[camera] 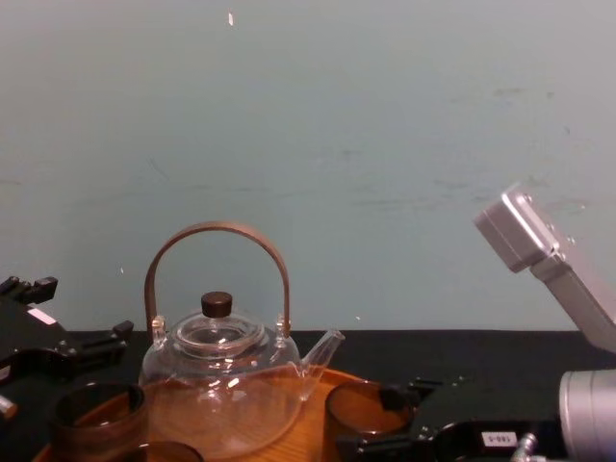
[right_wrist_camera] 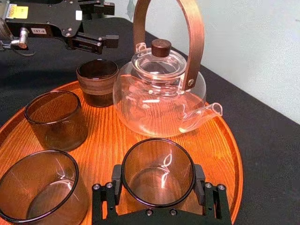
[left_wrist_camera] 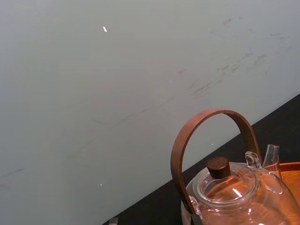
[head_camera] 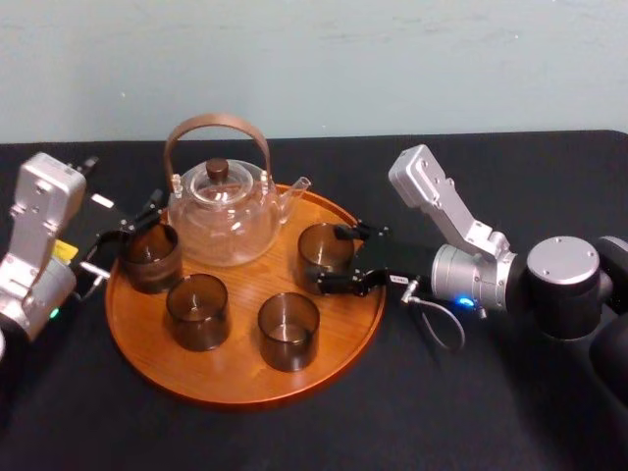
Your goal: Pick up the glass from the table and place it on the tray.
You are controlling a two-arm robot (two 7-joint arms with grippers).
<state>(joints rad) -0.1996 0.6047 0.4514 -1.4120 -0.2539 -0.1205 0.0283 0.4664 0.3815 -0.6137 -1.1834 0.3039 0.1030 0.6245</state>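
Smoky-brown glass (right_wrist_camera: 158, 159) sits on the wooden tray (right_wrist_camera: 220, 154), pinched in my right claw (right_wrist_camera: 158, 180). Three more tumblers (right_wrist_camera: 40, 187) stand beside it, all empty. Beyond is the clear glass teapot (right_wrist_camera: 159, 93) and, farther still, my left claw (right_wrist_camera: 111, 22), spread, near the farthest tumbler (right_wrist_camera: 97, 82).

1. A plain, pale grey-green wall (head_camera: 314, 59) fills the upper part of the head view and most of the chest view.
2. Faint dark scuff marks (left_wrist_camera: 220, 82) streak the wall in the upper right of the left wrist view.
3. A small bright speck (camera: 230, 18) sits near the top edge of the chest view, left of centre.
4. A table (head_camera: 510, 422) covered with a black cloth (head_camera: 88, 432) spans the lower part of the head view and meets the wall in a straight line.
5. The light falls soft and even across the wall.
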